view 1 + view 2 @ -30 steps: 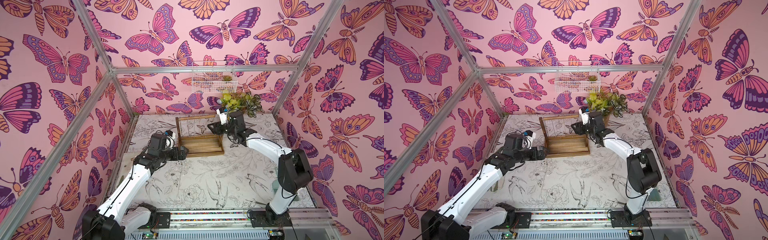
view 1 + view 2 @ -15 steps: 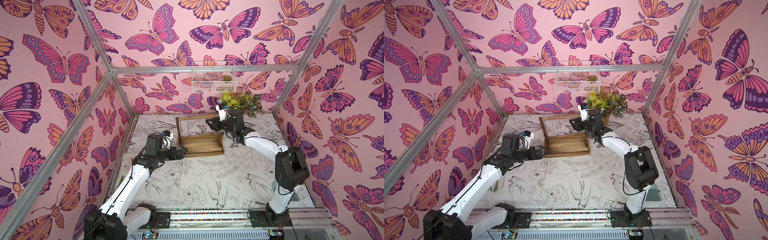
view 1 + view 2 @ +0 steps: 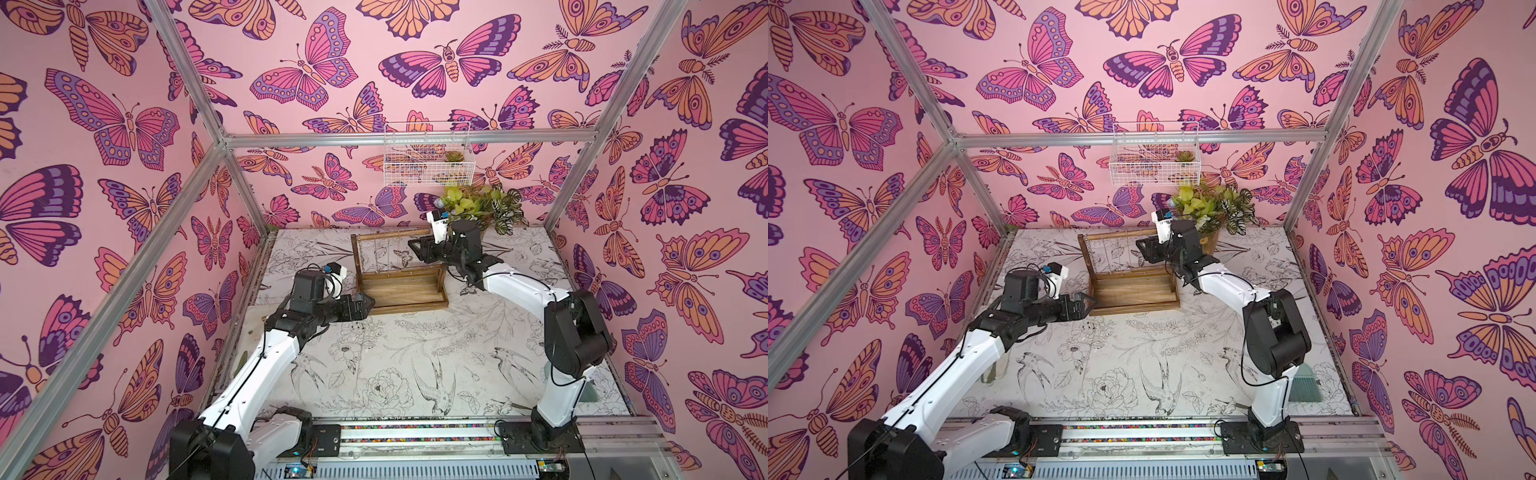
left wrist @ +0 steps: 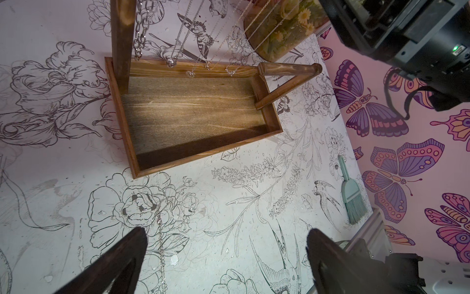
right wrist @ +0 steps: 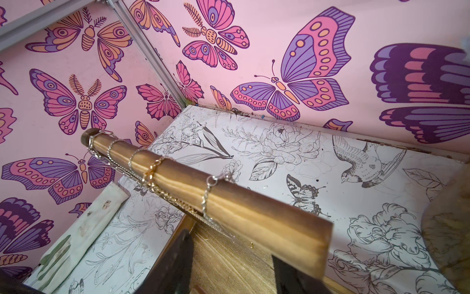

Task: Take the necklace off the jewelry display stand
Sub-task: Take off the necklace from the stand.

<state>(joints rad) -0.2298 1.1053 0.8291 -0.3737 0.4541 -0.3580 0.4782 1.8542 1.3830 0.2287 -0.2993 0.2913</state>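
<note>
Several necklaces (image 5: 152, 171) on jewelry display stand (image 3: 400, 287); right hand (image 3: 414, 249) parted alongside.

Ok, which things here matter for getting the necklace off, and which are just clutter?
Job: brown wooden jewelry display stand; thin metal chains hung on it; right gripper; left gripper.
Lying about: white wire basket; leafy potted plant; teal hand brush.

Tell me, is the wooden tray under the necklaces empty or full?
Empty. In the left wrist view the tray shows only bare wood; the necklaces hang by its back rim, none lying inside.
</note>
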